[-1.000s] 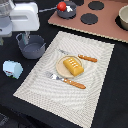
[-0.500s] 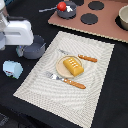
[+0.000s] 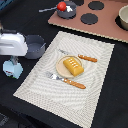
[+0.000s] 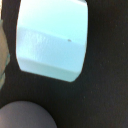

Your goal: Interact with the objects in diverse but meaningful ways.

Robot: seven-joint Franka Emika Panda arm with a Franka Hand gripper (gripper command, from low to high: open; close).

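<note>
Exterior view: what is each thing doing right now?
Bread: lying on its plate.
Tomato: sitting in the pan on the stove.
Knife: flat on the mat.
Fork: flat on the mat.
Pot: upright, empty.
Carton: under the gripper, not held.

A pale woven rectangular placemat (image 3: 75, 70) on a black tabletop (image 3: 30, 20) bears a round cream plate (image 3: 63, 69) flanked by an orange-handled knife (image 3: 80, 56) and an orange-handled fork (image 3: 66, 80), while a pinkish-brown toy stove board (image 3: 107, 25) with black round burners (image 3: 89, 18) lies beyond it.
</note>
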